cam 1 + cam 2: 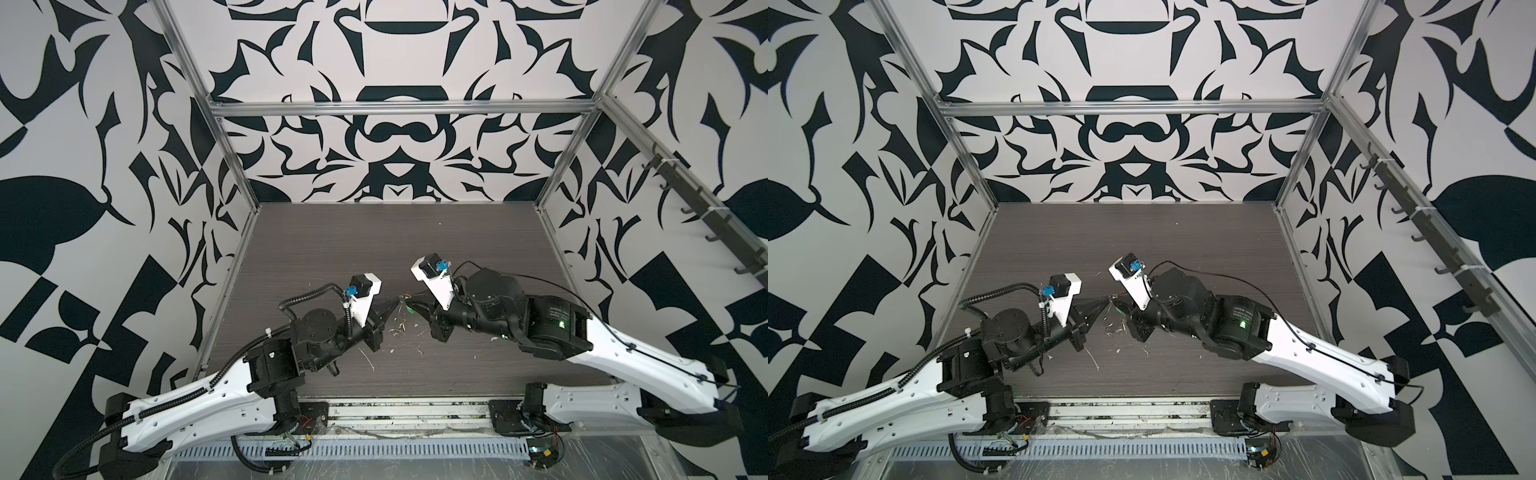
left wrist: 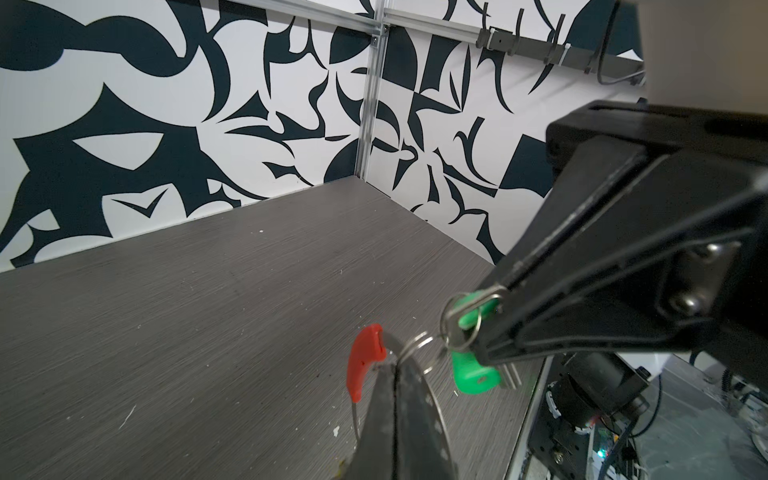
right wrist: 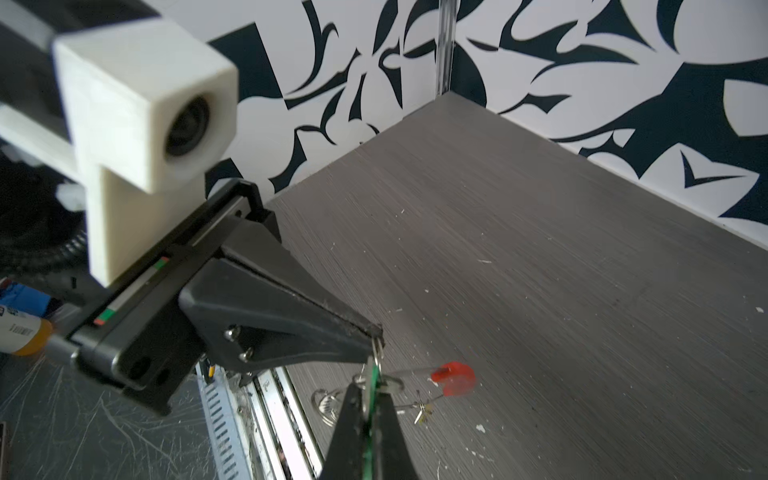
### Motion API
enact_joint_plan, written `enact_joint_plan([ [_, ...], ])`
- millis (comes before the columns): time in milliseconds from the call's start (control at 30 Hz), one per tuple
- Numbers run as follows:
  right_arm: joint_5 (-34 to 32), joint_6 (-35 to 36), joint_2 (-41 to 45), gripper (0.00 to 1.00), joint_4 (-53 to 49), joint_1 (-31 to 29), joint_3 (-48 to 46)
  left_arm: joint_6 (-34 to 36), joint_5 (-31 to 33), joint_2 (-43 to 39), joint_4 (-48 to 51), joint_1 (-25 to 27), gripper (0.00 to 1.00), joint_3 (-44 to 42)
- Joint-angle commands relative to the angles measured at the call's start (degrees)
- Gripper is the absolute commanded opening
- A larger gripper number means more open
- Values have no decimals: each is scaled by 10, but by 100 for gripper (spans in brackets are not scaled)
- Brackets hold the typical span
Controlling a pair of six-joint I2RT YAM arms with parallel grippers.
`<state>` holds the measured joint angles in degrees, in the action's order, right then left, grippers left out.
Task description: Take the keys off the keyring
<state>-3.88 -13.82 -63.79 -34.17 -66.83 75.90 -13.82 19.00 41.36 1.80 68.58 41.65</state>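
Left wrist, left hand (image 2: 392, 368) pinching keyring (image 2: 365, 359), right hand (image 2: 488, 321) pinching keys (image 2: 471, 376), table (image 2: 249, 311) open beyond

I count my grippers: 2, left gripper (image 3: 376, 334) and right gripper (image 2: 487, 324) | keyring (image 2: 365, 357): 1 | green-tagged key (image 2: 473, 374): 1 I can make out | small split ring (image 3: 326, 405): 1

The table (image 2: 208, 332) is matt grey wood-grain (scuffed, flecked white). The keyring (image 2: 355, 419) is thin shiny metal wire, its sleeve (image 2: 365, 359) smooth red plastic; the green tag (image 2: 473, 374) is glossy plastic, the right gripper (image 2: 484, 320) matt black plastic
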Motion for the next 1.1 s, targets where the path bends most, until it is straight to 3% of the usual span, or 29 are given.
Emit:
enact_joint_plan([
  [0, 11, 2, -11, 0, -46, 2, 55, 7, -6, -1, 3, -2, 0, 16],
  [433, 34, 33, -70, 0, -167, 4, 163, 15, -27, -4, 26, -2, 0, 30],
  [867, 63, 95, -177, 0, -336, 23, 332, 39, -50, 17, 75, -2, 0, 56],
  [1067, 63, 107, -186, 0, -336, 25, 346, 35, -73, 5, 69, -1, 0, 49],
])
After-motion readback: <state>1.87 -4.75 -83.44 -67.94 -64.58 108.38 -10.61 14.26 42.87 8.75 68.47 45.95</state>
